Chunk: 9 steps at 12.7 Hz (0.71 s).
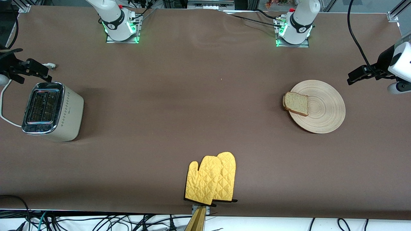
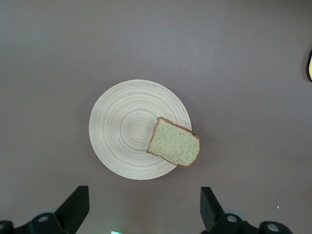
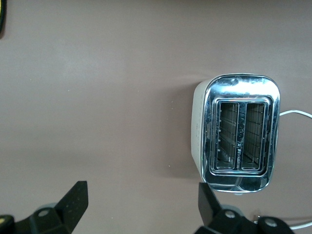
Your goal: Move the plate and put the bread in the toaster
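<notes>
A pair of yellow quilted oven mitts (image 1: 212,179) lies at the counter's (image 1: 179,96) edge nearest the front camera, roughly midway between the two ends. The left pincer (image 2: 141,207) hangs high in the air at the left arm's end of the counter with its fingers (image 2: 75,204) spread wide and nothing between them; in the left wrist view it looks straight down on the wooden plate (image 2: 122,129). The plate (image 1: 324,107) sits flat on the counter toward that end, and the slice of bread (image 1: 297,103) rests on it at the rim, its crust edge overhanging on the side toward the right arm's end. The right pincer (image 3: 141,207) hangs in the air at the right arm's end, its fingers (image 3: 73,202) likewise wide apart and empty, above the counter beside the toaster (image 3: 236,134). The toaster (image 1: 51,110) stands upright with both chrome-rimmed slots empty, its white cord (image 1: 4,106) trailing off toward the counter's edge, well apart from the plate and bread.
</notes>
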Tool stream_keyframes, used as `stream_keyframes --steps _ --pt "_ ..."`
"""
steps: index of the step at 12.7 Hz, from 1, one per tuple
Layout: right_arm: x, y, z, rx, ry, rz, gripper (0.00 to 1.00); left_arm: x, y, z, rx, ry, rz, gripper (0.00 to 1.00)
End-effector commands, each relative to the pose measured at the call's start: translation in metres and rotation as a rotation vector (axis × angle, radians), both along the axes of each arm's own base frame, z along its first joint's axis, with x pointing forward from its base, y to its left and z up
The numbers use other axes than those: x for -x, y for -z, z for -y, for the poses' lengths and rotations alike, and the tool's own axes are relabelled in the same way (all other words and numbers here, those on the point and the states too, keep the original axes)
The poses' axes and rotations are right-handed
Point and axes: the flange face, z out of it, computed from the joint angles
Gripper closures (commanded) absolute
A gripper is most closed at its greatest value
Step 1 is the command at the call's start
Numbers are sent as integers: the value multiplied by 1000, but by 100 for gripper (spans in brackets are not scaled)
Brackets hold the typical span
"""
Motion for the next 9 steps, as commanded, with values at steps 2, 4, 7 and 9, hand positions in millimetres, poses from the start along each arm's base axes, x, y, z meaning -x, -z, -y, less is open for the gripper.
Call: stream_keyframes --steps 2,4,7,9 --pt "-2 -6 1 5 -7 3 0 3 10 0 -23 4 -27 0" --pt "-2 -6 2 5 -5 3 0 4 22 1 -25 5 -53 0" --pt "-2 -6 2 5 -5 3 0 0 42 -15 -5 87 -83 0" --pt "-2 -6 2 4 -3 3 0 3 64 -29 8 121 -125 0"
